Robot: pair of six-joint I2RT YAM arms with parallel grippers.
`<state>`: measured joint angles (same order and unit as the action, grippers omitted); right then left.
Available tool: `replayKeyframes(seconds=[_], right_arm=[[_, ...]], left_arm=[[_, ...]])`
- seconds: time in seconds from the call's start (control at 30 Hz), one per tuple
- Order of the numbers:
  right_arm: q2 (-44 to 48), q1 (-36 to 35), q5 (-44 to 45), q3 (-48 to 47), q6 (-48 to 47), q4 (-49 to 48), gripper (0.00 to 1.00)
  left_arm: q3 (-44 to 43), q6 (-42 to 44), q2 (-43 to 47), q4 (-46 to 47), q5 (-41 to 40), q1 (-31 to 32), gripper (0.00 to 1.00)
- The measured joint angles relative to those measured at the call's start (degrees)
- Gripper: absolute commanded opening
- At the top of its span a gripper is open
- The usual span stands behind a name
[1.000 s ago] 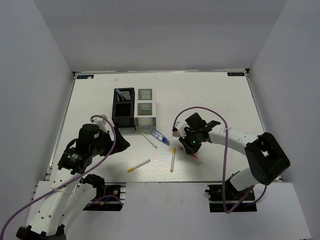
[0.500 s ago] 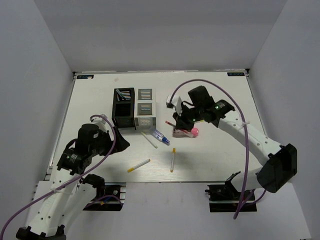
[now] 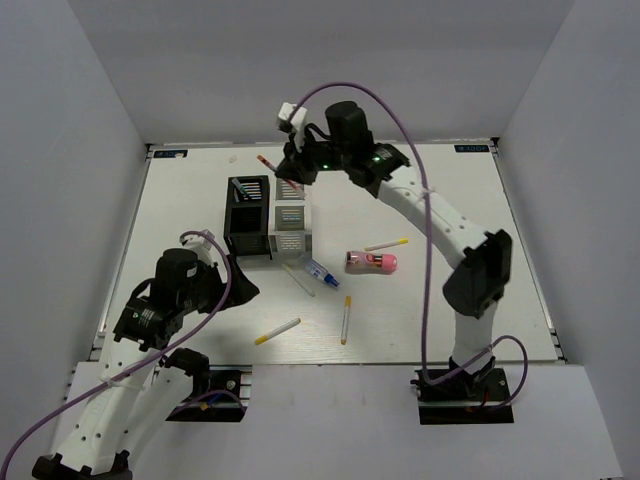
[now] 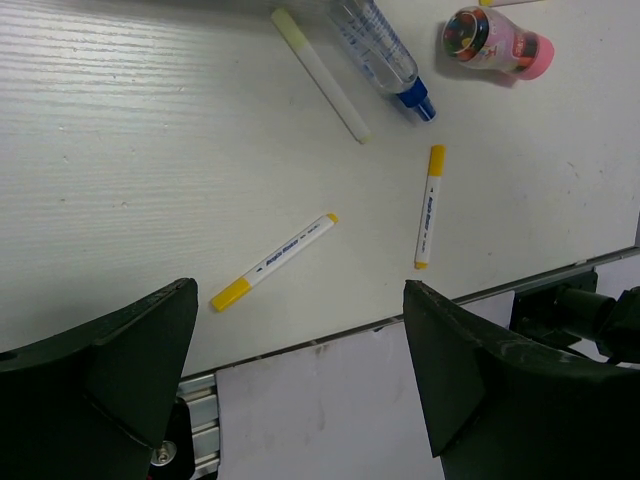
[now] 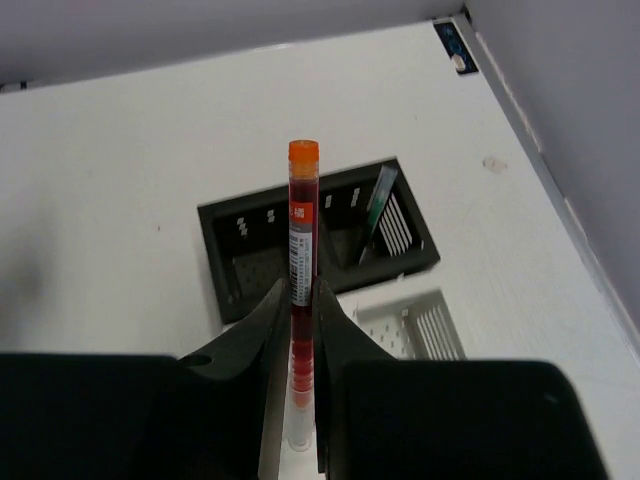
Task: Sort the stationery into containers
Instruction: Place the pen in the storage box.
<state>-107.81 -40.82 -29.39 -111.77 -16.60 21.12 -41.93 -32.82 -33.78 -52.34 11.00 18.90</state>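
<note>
Pinched in right pincer (image 5: pixel 297 300): thin red tube with orange cap (image 5: pixel 301 215), aloft near far cell of slatted black two-cell organizer box (image 5: pixel 225 265); lower end hidden between fingers. Left pincer (image 4: pixel 298 285) spread wide, well apart from box, over white desk (image 4: pixel 120 120).

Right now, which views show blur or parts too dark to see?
Top external view: even light, soft shadows, the moving right arm blurred. Left wrist view: the pink cylinder is sharp; the left end effector is dark, featureless. Right wrist view: the red tube is sharp; the right end effector holding it is almost black.
</note>
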Motion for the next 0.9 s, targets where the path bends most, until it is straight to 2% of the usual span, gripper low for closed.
replayKeyframes(seconds=[0.13,0.4,0.9], right_arm=[[-8.7,-1.16,-0.28,-6.38,3.34,-6.36,0.0],[-18.29,-2.67,0.5,-12.94,9.35,-19.82,0.0],[-28.7,-2.75,0.17,-13.0,18.86,-37.46,0.0]], left_arm=[[0.0,0.02,0.55,-0.33,0.0,0.0,0.94],[0.0,-0.24,1.75,-0.9,0.0,0.0,0.94],[0.02,-0.87,1.6,-1.55,0.0,0.0,0.94]])
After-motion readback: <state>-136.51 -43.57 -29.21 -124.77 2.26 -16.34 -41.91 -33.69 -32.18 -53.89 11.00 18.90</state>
